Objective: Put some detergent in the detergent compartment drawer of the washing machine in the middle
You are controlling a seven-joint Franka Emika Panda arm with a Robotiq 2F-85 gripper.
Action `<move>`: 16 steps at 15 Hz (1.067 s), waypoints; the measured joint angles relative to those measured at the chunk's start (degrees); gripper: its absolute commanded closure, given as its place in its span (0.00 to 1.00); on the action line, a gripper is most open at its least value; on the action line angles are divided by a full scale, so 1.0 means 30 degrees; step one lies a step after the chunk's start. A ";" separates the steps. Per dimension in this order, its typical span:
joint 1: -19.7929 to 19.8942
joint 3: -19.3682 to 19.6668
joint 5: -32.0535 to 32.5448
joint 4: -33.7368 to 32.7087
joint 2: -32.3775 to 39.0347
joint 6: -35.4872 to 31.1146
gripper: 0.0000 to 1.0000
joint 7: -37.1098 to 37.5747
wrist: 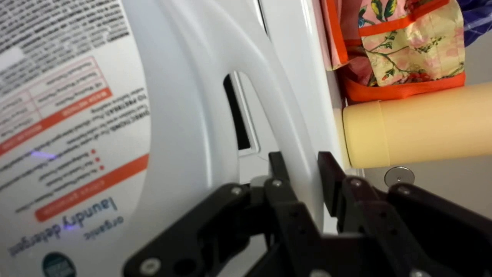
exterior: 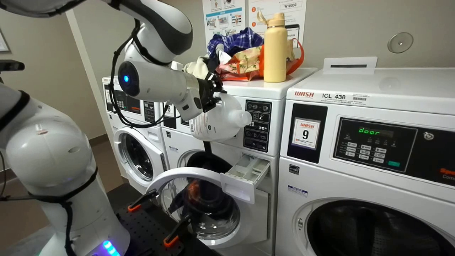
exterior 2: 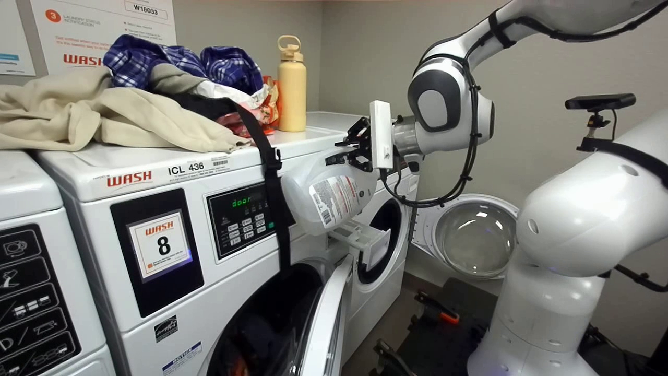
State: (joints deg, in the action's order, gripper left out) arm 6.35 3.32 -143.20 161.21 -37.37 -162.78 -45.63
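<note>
My gripper (exterior: 216,97) is shut on the handle of the detergent jug (exterior: 215,124), with a finger on each side of it in the wrist view (wrist: 300,165). The jug is whitish and translucent and is held in the air. It lies tilted, its neck (exterior: 242,118) pointing right in an exterior view; I cannot tell whether it is capped. No stream of liquid shows. The detergent compartment drawer (exterior: 238,188) is pulled out of the washing machine in the middle (exterior: 257,142), below its dark button panel. The jug is above the drawer (exterior 2: 377,248) and appears apart from it.
The middle washer's round door (exterior: 192,172) stands open below the drawer. A black strap (exterior 2: 276,209) hangs down its front. A yellow bottle (exterior: 275,53), a floral bag (exterior: 245,64) and clothes (exterior 2: 120,109) lie on top. Washer 9 (exterior: 305,133) stands beside it.
</note>
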 measured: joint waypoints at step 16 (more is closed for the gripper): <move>-0.5862 0.6486 -0.0547 -0.0030 -0.0255 0.0729 0.94 0.1122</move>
State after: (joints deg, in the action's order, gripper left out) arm -11.24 22.78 -144.84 161.12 -38.14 -160.59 -42.26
